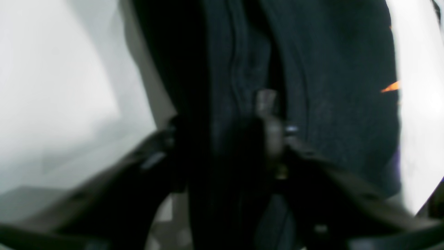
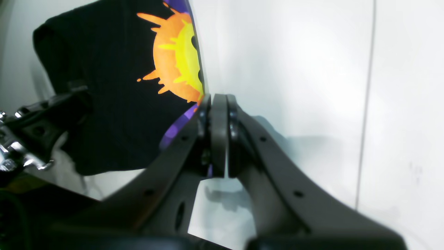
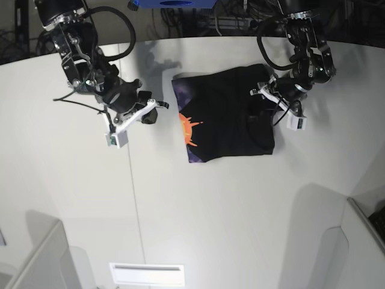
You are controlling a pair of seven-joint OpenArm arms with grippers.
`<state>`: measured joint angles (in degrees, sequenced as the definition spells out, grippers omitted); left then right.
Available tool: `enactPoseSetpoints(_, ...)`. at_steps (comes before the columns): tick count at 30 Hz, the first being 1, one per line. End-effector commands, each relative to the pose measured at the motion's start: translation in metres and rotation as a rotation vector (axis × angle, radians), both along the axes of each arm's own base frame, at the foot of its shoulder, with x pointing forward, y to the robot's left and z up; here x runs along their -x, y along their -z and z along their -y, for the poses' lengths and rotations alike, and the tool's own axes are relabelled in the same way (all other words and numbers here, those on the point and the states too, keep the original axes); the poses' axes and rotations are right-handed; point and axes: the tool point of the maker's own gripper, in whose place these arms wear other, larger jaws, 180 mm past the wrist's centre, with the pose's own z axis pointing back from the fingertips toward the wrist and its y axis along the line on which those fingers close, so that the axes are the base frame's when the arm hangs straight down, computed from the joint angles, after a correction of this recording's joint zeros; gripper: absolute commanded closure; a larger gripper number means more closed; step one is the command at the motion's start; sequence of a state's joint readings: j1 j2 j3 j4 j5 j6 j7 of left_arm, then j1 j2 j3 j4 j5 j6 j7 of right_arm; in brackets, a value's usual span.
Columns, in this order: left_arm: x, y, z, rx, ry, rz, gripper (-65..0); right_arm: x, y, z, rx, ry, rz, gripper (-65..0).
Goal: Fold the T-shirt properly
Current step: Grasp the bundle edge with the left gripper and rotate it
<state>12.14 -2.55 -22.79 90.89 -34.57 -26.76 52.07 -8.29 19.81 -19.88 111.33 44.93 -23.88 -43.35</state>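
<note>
Half-open black left gripper (image 1: 267, 132) closing on soft, limp black cotton T-shirt (image 3: 231, 114) on white table (image 3: 210, 211), best taken by hem edges; right gripper (image 2: 218, 104) shut, empty, apart.

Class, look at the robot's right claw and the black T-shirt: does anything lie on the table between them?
Nothing visible does. In the base view only bare white table separates the right claw from the printed edge of the T-shirt. The left claw is already at the shirt's far edge.
</note>
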Motion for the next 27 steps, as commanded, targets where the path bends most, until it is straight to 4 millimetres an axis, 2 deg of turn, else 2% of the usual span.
enactPoseSetpoints(1,-0.002,-0.002,-0.003,-0.021,0.004,0.000,-18.9,-0.006,-0.009,0.005,-0.001,0.013,0.047,0.0)
enactPoseSetpoints(5,0.001,0.002,-0.007,-0.057,0.014,-0.017,-1.2,-0.005,-0.008,0.015,0.013,0.012,0.092,0.0)
enactPoseSetpoints(6,0.001,0.002,-0.008,-0.072,0.020,-0.020,0.0,-0.002,-0.007,0.016,0.011,0.010,0.100,0.0)
enactPoseSetpoints(10,0.006,0.010,-0.008,-0.177,0.111,-0.050,0.0,0.004,-0.001,0.037,0.024,0.070,0.094,0.0)
enactPoseSetpoints(16,0.016,0.021,0.008,-0.321,0.368,-0.078,0.0,0.015,0.007,0.054,0.042,0.118,0.063,0.0)
enactPoseSetpoints(27,-0.007,0.017,0.021,-0.608,0.723,-0.019,0.0,0.033,0.018,0.077,0.069,0.192,0.046,0.0)
